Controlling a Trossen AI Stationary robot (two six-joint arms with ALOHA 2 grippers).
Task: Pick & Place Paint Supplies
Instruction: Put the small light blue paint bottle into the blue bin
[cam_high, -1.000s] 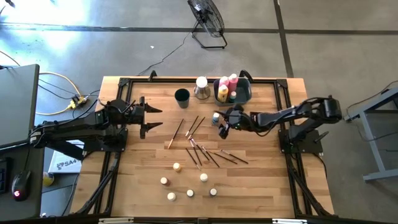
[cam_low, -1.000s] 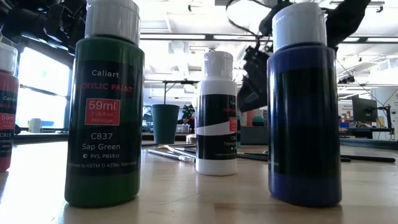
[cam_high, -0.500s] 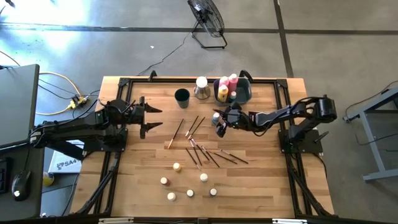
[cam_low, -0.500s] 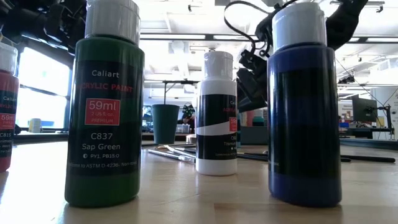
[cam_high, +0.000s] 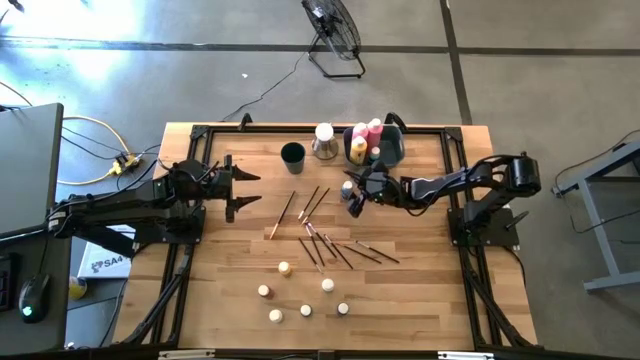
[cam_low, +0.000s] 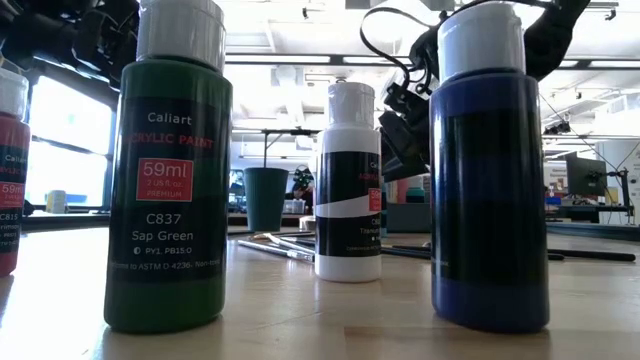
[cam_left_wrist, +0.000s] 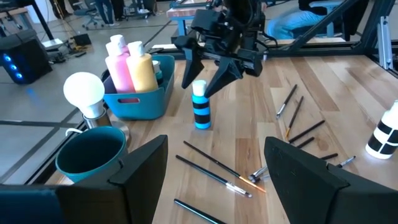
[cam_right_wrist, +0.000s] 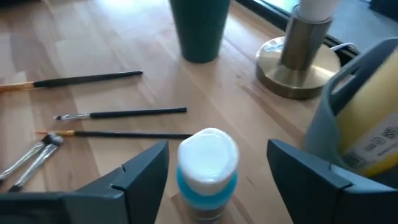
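On the left side of the table (cam_high: 200, 300) your left gripper (cam_high: 243, 192) is waiting with its jaws standing apart and holding nothing. Moving right, the thin brushes (cam_high: 322, 240) are lying scattered at the middle, and the small white-capped pots (cam_high: 300, 290) are standing nearer the front edge. Further right, your right gripper (cam_left_wrist: 208, 73) is hanging just over the teal paint bottle (cam_left_wrist: 200, 106), jaws apart on both sides of its white cap, not clamping it. The pink bottle (cam_left_wrist: 118, 61) and yellow bottle (cam_left_wrist: 140, 65) are standing inside the blue bin (cam_left_wrist: 144, 102).
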